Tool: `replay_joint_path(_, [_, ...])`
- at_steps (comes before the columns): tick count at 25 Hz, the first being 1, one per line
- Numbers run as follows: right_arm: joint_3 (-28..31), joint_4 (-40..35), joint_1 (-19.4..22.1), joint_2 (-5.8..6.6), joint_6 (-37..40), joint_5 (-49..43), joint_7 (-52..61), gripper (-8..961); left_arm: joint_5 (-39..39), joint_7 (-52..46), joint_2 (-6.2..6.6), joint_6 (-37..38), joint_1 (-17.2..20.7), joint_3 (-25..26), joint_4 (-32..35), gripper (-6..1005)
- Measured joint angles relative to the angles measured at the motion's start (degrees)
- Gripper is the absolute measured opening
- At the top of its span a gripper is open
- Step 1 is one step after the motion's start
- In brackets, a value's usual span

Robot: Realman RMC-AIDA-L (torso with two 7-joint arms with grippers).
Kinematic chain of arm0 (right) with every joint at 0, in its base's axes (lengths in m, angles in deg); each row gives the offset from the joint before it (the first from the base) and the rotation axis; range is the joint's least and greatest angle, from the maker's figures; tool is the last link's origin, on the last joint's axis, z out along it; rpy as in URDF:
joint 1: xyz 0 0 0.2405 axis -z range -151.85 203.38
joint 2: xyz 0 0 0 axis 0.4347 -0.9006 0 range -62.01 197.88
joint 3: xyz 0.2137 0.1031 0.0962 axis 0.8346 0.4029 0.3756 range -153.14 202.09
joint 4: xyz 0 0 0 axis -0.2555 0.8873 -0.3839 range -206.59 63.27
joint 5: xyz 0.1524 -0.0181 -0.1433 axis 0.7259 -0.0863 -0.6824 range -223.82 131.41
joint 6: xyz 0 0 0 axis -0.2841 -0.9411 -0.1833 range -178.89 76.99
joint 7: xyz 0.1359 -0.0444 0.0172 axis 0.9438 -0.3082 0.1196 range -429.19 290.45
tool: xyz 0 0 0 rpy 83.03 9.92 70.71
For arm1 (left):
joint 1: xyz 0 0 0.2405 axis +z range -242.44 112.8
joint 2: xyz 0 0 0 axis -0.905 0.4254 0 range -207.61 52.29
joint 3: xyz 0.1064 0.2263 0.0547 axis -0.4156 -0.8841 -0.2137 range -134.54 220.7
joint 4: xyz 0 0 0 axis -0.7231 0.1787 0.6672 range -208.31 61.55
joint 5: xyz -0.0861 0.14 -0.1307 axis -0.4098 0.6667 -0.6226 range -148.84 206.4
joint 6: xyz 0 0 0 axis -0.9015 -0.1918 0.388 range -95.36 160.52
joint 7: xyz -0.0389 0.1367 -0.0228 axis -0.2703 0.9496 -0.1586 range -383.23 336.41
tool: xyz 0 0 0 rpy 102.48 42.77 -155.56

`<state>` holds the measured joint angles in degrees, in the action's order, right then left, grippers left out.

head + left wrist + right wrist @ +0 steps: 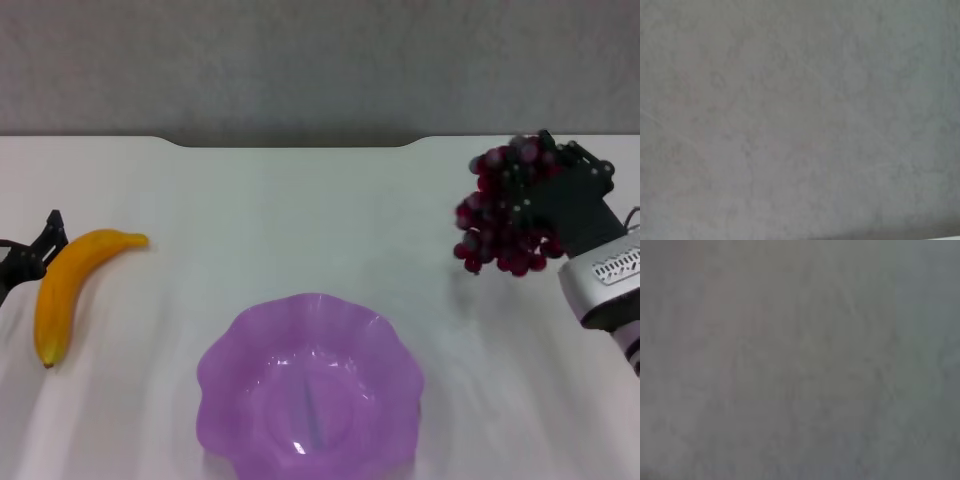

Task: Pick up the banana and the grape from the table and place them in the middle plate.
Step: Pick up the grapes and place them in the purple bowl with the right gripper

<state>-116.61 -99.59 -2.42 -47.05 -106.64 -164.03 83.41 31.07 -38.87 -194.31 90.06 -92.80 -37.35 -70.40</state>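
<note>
The white table (300, 210) carries the purple scalloped plate (225, 375), well to the left of the right gripper (535, 200) and nearer the robot; that gripper's fingers are clamped on the grape bunch (492, 235); the banana (68, 285) lies just beside the left gripper (25, 260), whose finger spacing I cannot tell.

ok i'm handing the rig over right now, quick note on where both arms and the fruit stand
Right end effector: shut on the grapes, at the right side of the table.
Left end effector: at the far left, beside the banana; it holds nothing; its finger spacing is unclear.
Banana lies on the table, left of the purple plate.
Plate is empty, so nothing is delivered yet.
Left to do: carry the grapes into the plate, then pick and place the banana.
</note>
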Motion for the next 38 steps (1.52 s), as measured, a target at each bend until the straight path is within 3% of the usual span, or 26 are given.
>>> replay_joint_path(5, [-1.33,-1.50,0.03,0.08,-0.88,-2.50,-0.02,346,0.00,0.00,0.04,-0.54,-0.11,-0.03,0.00,897])
replay_joint_path(10, [-1.72,-6.04,0.69,0.01,-1.01,-13.19,-0.13,324,0.00,0.00,0.03,-0.54,-0.07,0.00,0.00,897])
replay_joint_path(18, [-4.07,-11.38,1.34,-0.05,-0.28,-21.85,-0.21,302,0.00,0.00,0.01,-0.53,0.01,0.05,0.00,897])
replay_joint_path(27, [-11.78,-13.88,1.25,-0.06,-0.08,-23.33,-0.08,272,0.00,0.00,0.01,-0.52,-0.05,-0.05,0.14,897])
replay_joint_path(38, [-13.05,-12.66,2.52,-0.20,4.16,-22.65,0.58,224,-0.17,0.00,-0.05,-0.10,0.01,0.19,0.19,897])
